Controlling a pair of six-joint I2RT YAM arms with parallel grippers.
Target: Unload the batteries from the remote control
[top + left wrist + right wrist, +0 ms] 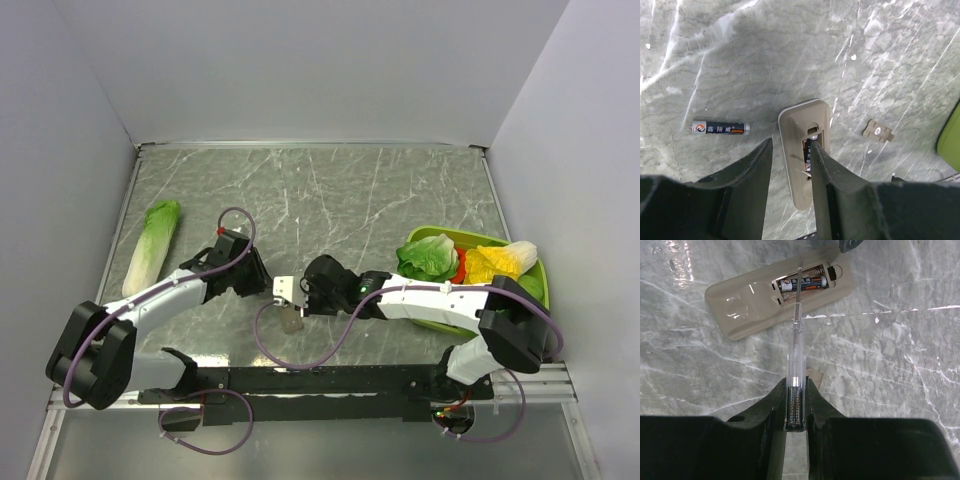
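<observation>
The remote control [797,150] lies grey-tan back up on the marble table, its battery recess uncovered. One battery [802,284] sits in the recess; another battery [720,128] lies loose on the table to the left. My left gripper [791,141] hovers open over the remote, its right finger [827,175] covering part of the recess. My right gripper [797,390] is shut on a clear screwdriver [795,340] whose tip reaches the battery in the remote [780,295]. In the top view both grippers [262,283] [312,287] meet at the remote [283,289].
The small tan battery cover [878,131] lies loose beside the remote, and shows under the screwdriver as well [816,376]. A long pale-green cabbage [152,245] lies at the left. A green tray [440,236] of toy vegetables stands at the right.
</observation>
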